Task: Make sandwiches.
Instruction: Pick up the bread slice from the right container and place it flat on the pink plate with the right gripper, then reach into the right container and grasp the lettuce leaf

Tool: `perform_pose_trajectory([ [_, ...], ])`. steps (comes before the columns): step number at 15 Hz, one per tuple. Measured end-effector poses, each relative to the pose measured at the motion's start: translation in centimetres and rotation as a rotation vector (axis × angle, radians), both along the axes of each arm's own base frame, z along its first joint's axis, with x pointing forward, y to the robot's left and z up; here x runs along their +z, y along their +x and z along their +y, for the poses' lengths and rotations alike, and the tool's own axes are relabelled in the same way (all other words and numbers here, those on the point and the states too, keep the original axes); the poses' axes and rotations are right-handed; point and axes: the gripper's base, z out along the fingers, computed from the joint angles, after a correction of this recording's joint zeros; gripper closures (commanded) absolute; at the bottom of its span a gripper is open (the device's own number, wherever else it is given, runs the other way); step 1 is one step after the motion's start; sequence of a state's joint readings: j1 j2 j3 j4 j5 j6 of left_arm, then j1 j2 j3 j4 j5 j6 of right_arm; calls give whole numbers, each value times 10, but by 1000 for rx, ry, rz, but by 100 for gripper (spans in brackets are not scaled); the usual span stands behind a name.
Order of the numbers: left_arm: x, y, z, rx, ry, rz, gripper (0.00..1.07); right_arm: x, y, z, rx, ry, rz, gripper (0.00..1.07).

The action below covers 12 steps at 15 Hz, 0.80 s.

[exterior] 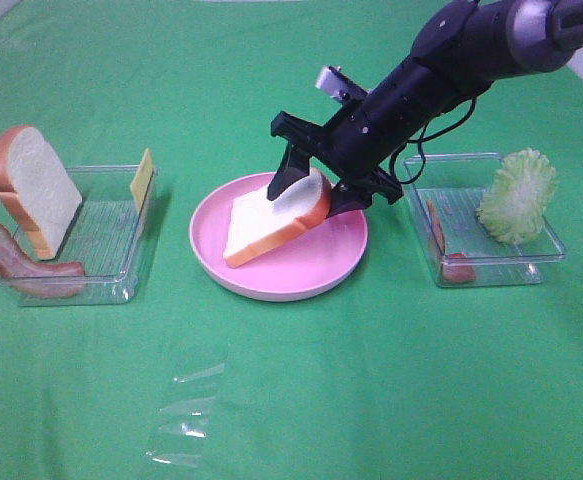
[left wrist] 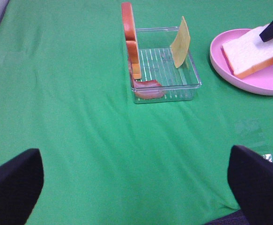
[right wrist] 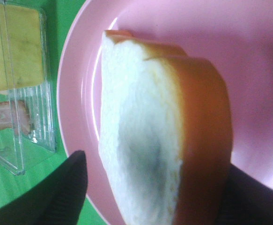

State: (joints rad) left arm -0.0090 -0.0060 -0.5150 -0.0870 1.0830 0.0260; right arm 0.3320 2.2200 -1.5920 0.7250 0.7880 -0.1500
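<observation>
Green lettuce leaf (exterior: 517,196) only in exterior view

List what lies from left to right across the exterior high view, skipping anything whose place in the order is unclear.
Leaning bread slice → cheese square → pink plate → right-hand bacon strip → lettuce leaf

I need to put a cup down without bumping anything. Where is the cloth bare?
Widest free patch: the cloth in front of the plate and right tray, beside the clear wrap. The strip between left tray and plate is bare but narrow. Crowded: the plate's far side, where the right hand straddles the bread slice.
</observation>
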Motion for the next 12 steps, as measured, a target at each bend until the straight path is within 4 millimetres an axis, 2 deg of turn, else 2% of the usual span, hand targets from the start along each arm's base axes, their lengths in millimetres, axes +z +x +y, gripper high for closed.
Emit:
perform_pose_trajectory([
  [3, 0, 0, 0, 0, 0, 0, 7, 19, -4, -6, 27, -63, -29, 34],
  [5, 0, 0, 0, 0, 0, 0, 7, 40, -8, -15, 30, -148, -64, 27],
  [8, 0, 0, 0, 0, 0, 0, 7, 65, -12, -30, -32, -272, -102, 27],
  [12, 0, 0, 0, 0, 0, 0, 7, 98, -25, -50, 15, -468, -72, 27],
])
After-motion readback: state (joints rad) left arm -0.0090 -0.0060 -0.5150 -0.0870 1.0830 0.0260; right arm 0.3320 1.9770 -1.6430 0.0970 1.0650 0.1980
